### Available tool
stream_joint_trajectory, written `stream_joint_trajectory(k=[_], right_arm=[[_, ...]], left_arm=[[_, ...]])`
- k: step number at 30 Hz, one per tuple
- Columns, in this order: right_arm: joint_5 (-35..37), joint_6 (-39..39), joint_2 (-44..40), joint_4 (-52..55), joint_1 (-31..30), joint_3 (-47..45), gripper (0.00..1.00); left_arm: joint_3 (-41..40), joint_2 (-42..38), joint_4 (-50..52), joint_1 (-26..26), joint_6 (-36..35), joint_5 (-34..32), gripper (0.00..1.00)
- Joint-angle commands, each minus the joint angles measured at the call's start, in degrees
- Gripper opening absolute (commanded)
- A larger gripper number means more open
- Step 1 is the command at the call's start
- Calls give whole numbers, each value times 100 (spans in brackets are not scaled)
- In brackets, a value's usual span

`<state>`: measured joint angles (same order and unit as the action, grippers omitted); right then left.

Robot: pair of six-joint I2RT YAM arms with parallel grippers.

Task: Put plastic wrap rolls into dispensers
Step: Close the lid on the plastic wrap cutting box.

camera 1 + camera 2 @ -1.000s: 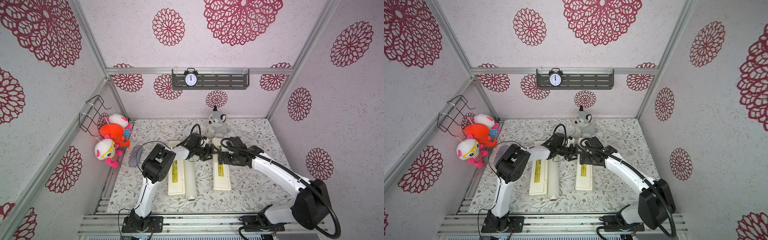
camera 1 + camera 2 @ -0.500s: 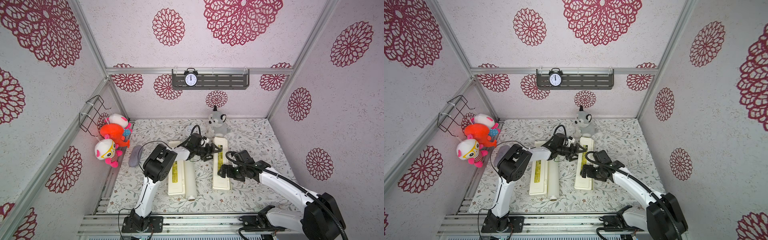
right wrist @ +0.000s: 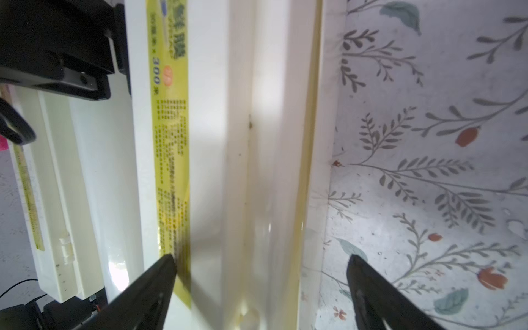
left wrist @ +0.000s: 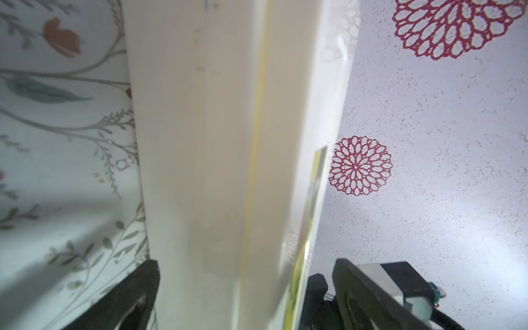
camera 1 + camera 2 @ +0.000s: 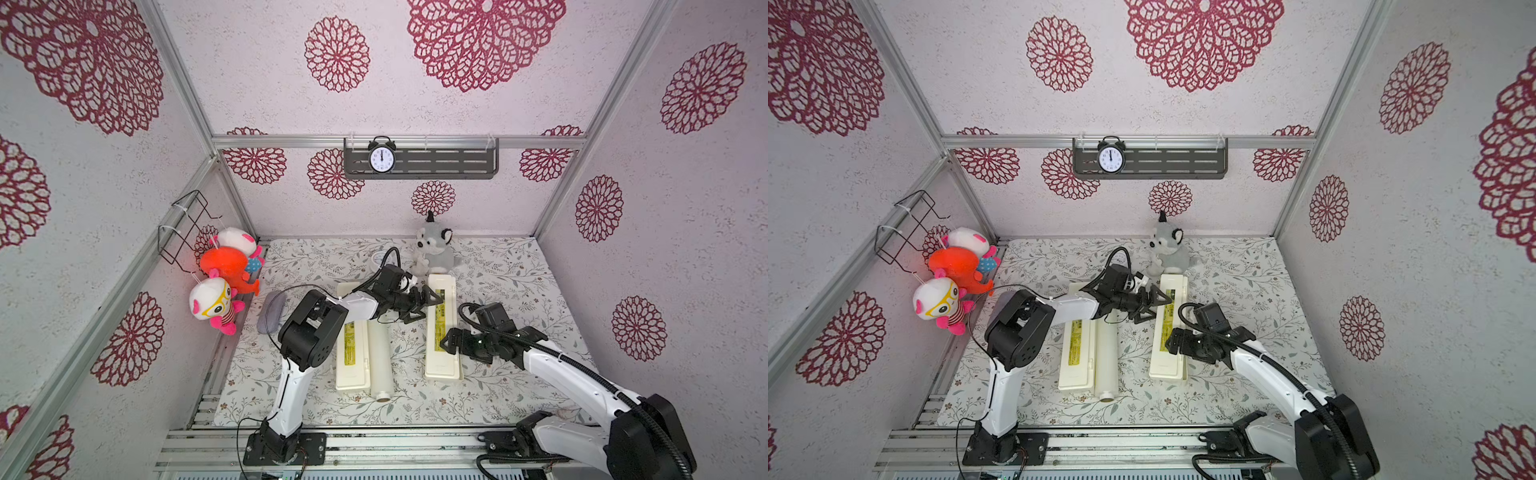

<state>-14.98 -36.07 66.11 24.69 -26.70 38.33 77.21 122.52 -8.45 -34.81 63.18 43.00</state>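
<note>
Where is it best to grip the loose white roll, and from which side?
Probably its near end, from above, jaws across the roll: it lies flat, close alongside the left dispenser, and only that end sticks out past it.

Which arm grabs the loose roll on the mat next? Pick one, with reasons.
Left, probably: the roll lies nearer that arm's base, beneath its forearm, and the left gripper is open. The right gripper, also open, straddles the farther dispenser.

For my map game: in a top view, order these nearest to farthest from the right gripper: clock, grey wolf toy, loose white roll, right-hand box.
1. Right-hand box, beside the right gripper.
2. Loose white roll, to its left.
3. Grey wolf toy, table's back.
4. Clock, back wall.
</note>
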Motion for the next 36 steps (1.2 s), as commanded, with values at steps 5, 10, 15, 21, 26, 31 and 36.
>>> stream_joint_trajectory(k=[5, 10, 15, 21, 26, 31, 36], right_arm=[[-92, -14, -143, 14, 136, -93, 90], [-196, -15, -176, -52, 157, -95, 90], [-396, -98, -236, -243, 158, -163, 90], [-722, -261, -395, -430, 155, -333, 89], [-915, -375, -542, -548, 151, -421, 88], [-1102, -427, -661, -679, 145, -501, 88], [-1256, -535, -724, -874, 139, -584, 88]], left_arm=[[-435, -625, 189, 141, -143, 156, 99], [-643, -831, 957, 39, -525, 302, 90], [-895, -1103, 981, -166, -544, 649, 82], [-1056, -1391, 836, -357, -404, 918, 76], [-1050, -1390, 869, -448, -376, 960, 69], [-1035, -1320, 809, -470, -314, 956, 68], [-902, -1163, 810, -535, -307, 986, 67]])
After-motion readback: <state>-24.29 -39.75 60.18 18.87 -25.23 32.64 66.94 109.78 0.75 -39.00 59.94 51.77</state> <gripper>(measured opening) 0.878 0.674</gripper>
